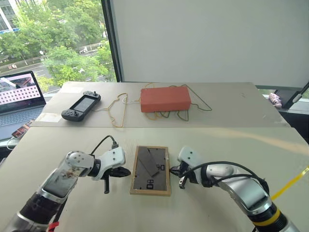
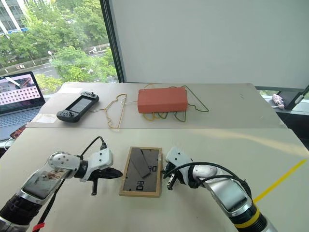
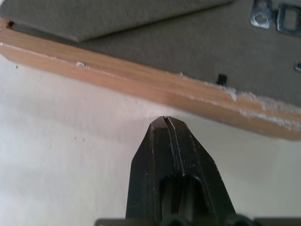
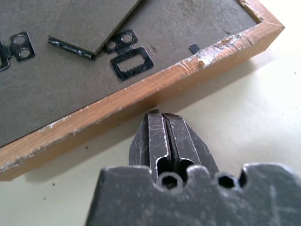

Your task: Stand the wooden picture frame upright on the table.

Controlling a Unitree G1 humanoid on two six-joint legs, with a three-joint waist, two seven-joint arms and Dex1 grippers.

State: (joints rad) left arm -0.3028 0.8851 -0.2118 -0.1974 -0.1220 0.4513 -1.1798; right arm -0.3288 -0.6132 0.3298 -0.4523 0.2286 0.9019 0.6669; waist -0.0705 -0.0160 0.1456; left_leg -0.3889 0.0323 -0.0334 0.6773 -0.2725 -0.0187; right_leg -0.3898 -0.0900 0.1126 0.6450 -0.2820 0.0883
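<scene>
Frame (image 1: 150,170) lies flat on the table (image 1: 217,212), back side up, its dark grey backing and fold-out stand (image 1: 148,162) facing the ceiling. In the left eye view it sits on the near sheet of the tabletop, midway between the two arms, long edges running away from the robot. The left gripper (image 1: 123,171) points at the frame's left long edge from just beside it, fingers pressed together and holding nothing. The right gripper (image 1: 174,170) sits just beside the right long edge, likewise closed and empty. Bare tabletop stretches in front of the frame up to the seam, and more lies open to the right, where a yellow strip (image 1: 289,184) crosses the corner. Beyond the seam stand an orange-red box (image 1: 165,98) on a tangle of wire hangers (image 1: 117,110), and a handheld game console (image 1: 81,106) further left; a laptop (image 1: 19,94) sits at the far left. All of these are well apart from the frame.

The right eye view shows the same layout, with a narrow gap of table between each gripper and the wood.

In the left wrist view the closed fingertips (image 3: 165,126) stop just short of the light-wood rim (image 3: 155,84); a thin band of table separates them. The rim is chipped pale along its outer edge.

In the right wrist view the shut fingertips (image 4: 162,117) sit very near the wooden edge (image 4: 141,96), about midway along it; whether they touch is unclear. A sawtooth hanger (image 4: 128,63) shows on the backing
</scene>
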